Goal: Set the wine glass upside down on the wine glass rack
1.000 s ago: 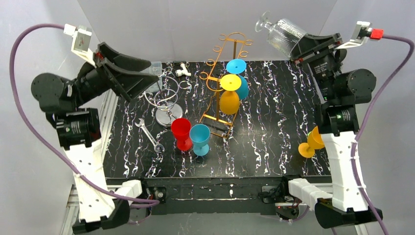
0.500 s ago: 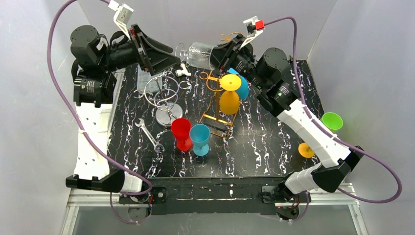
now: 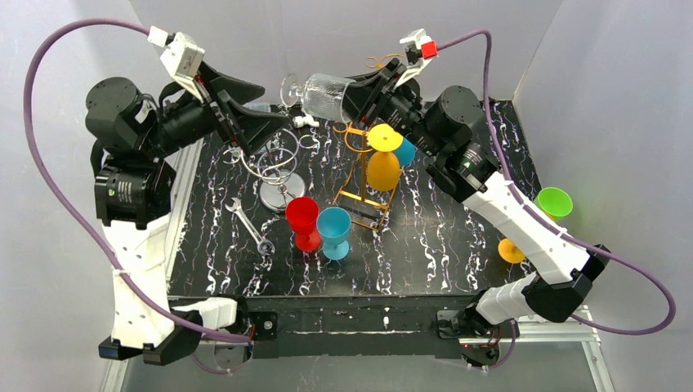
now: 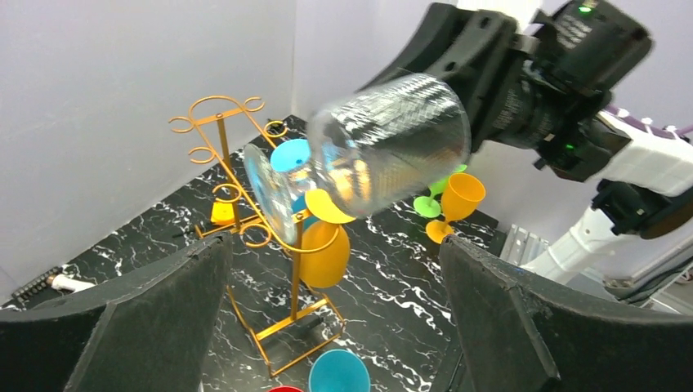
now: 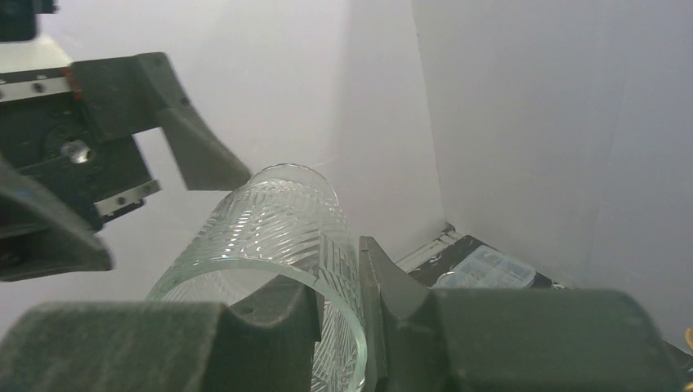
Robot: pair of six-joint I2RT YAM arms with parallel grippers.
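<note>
Wine glass (image 3: 323,91) in right claw (image 3: 352,92) hovers beside rack (image 3: 360,206) carrying yellow glass (image 3: 382,169).

Black marbled table (image 3: 441,237) bears orange rack (image 3: 360,203), red cup (image 3: 302,217), wrench (image 3: 250,225).

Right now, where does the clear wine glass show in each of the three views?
Top external: wine glass upper middle, in the air.
Left wrist: upper middle, tilted, foot lower left.
Right wrist: lower middle, rim nearest the camera.
Shared landmark: the right gripper clamped on its rim.
</note>
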